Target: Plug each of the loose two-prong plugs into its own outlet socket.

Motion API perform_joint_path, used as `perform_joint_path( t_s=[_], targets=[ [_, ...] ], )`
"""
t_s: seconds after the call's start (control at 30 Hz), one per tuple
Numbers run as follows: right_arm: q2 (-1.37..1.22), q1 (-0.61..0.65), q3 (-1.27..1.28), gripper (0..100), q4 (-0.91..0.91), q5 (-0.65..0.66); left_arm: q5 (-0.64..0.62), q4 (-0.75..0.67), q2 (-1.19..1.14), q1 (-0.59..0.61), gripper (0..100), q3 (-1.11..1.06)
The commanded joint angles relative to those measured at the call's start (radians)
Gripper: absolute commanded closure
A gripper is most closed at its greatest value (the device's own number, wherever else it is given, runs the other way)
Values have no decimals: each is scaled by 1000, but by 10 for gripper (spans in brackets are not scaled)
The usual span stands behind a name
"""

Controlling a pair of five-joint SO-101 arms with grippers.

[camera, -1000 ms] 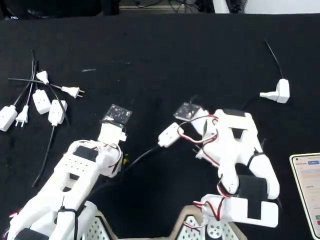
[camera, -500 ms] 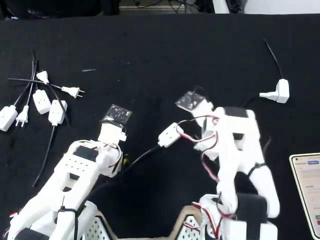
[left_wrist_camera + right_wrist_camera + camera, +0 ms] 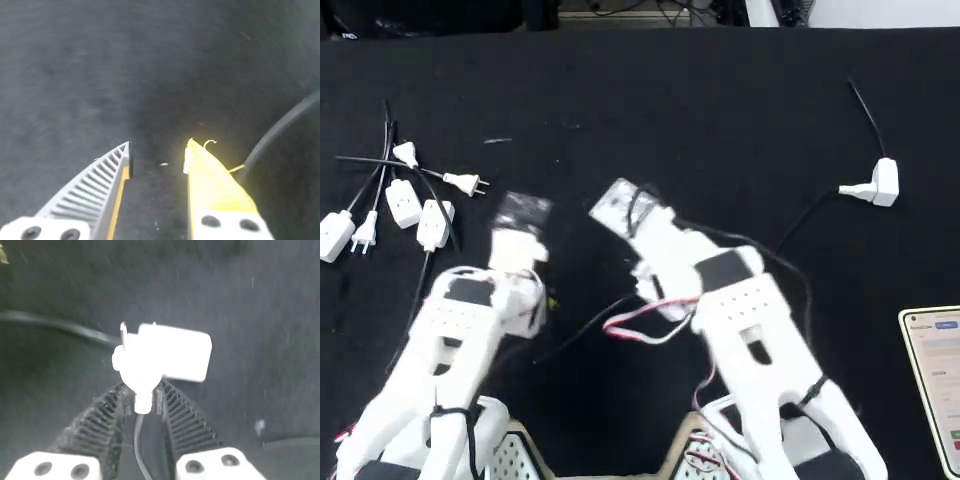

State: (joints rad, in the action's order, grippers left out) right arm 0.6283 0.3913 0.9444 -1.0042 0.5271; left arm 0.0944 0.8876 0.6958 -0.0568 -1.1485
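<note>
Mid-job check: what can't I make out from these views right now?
- Right wrist view: whether the plug in the right gripper is seated in the socket block; they overlap, blurred.
- High view: left gripper blurred.
- High view: left-side plug cluster too small to tell which are mated.

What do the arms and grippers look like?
The left arm and right arm are white plastic with black parts. Red and white wires loop off the right one. The left gripper has a ribbed grey finger and a yellow one; the right gripper's fingers are ribbed and black.
</note>
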Motion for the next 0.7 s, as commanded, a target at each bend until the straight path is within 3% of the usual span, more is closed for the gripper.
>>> perform_joint_path(
  t_s=[0.0,0.1,0.27,0.53,0.67],
  targets=[
    [51,95,27,988,170,-71,-55,58,31,116,816,133],
    [51,157,105,988,354,-104,-95,68,31,185,816,176],
    [51,250,214,988,574,-166,-143,66,161,197,815,157],
    [51,282,248,988,672,-267,-150,61,598,196,815,-12],
    [50,327,294,988,735,-264,-150,68,717,125,815,-56]
  ],
)
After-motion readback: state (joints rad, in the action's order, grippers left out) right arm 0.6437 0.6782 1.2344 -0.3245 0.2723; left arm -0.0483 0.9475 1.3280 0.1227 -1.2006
